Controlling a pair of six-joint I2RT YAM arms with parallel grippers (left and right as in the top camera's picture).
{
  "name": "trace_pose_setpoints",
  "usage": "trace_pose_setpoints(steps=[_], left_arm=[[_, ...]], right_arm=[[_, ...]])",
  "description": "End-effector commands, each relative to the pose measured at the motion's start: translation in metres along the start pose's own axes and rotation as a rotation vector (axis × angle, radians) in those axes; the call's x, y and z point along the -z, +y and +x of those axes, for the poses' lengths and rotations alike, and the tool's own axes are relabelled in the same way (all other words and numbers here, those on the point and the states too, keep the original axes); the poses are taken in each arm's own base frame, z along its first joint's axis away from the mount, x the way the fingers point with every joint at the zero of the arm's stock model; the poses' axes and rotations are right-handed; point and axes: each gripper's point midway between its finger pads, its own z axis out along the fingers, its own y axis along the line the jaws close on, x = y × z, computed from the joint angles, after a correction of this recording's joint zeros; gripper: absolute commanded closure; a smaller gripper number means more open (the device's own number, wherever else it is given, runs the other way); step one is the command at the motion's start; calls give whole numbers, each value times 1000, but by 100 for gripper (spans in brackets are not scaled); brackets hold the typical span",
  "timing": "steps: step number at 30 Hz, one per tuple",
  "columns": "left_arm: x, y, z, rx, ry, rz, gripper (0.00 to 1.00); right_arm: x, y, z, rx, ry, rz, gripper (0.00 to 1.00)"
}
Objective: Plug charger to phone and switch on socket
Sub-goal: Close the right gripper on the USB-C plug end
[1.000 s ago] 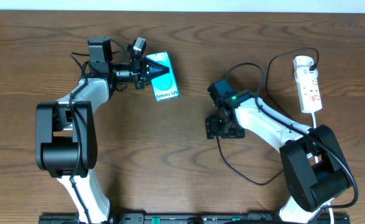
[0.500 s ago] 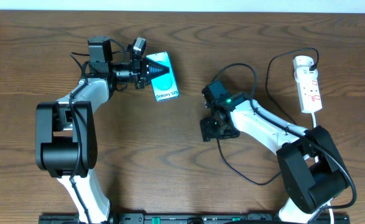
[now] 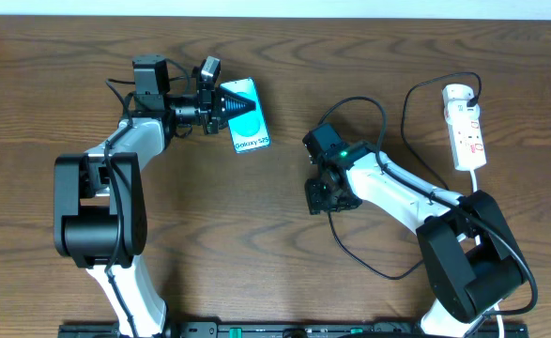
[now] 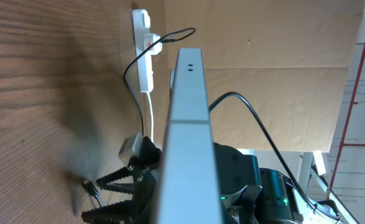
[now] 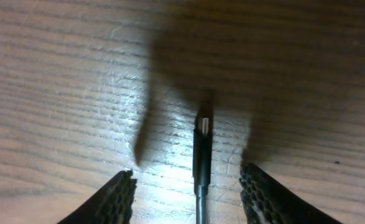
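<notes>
The phone (image 3: pixel 250 129), cyan screen with a white text strip, is at the back left. My left gripper (image 3: pixel 230 105) is shut on its left long side. In the left wrist view the phone (image 4: pixel 186 118) shows edge-on up the middle. The charger is a thin black cable (image 3: pixel 346 247) looping across the table. Its small connector (image 5: pixel 203 142) lies flat between the open fingers of my right gripper (image 5: pixel 188 180), untouched. The overhead view shows the right gripper (image 3: pixel 320 197) at mid table. The white socket (image 3: pixel 467 127) with red switches lies at the far right, with a black plug in its far end.
The socket (image 4: pixel 143 46) and its white cord also show in the left wrist view, beyond my right gripper (image 4: pixel 117 190). A tan wall stands to the right of the table. Both arm bases sit at the front edge.
My right gripper has moved a little to the left over the connector. The left gripper and the phone have not moved.
</notes>
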Motion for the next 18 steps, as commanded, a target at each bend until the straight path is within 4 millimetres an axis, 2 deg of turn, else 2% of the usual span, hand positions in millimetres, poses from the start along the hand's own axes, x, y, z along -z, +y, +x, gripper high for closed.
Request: trace_pose_setpoints(steps=[1, 5, 9, 13, 18], left_arm=[[-1, -5, 5, -29, 30, 24, 93], [-1, -5, 5, -29, 30, 24, 93], [-1, -5, 5, -29, 30, 24, 93], [-1, -5, 5, -29, 30, 24, 93], [-1, -5, 5, -29, 29, 24, 93]], right_arm=[[-1, -4, 1, -9, -7, 26, 49], [-1, -5, 1, -9, -8, 29, 52], [-2, -5, 1, -10, -6, 32, 64], [-10, -7, 4, -12, 17, 43, 63], [-19, -10, 8, -15, 46, 55, 68]])
